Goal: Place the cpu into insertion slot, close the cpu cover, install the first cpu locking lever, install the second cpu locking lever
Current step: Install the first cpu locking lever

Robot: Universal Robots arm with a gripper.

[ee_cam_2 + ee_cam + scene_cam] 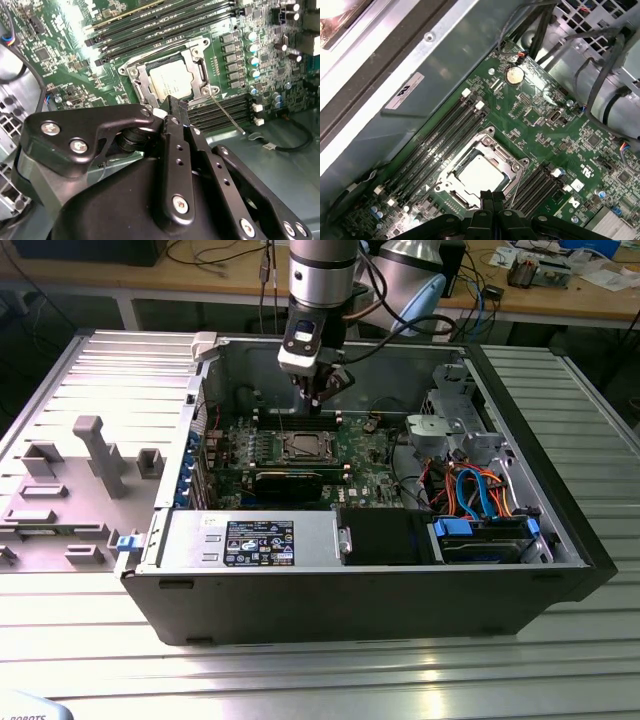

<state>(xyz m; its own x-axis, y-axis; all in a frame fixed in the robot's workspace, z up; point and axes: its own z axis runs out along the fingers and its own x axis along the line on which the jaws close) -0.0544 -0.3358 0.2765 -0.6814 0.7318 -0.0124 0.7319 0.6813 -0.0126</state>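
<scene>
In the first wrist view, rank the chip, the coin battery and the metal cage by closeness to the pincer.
1. chip, seated on the green board, right by the pincer.
2. coin battery, farther along the board.
3. metal cage, beyond the board's edge.

The arm [322,280] hangs vertically, wrist down; its gripper [321,400], 2 fingers pressed together and empty, hovers just above the insertion slot [305,447].
</scene>
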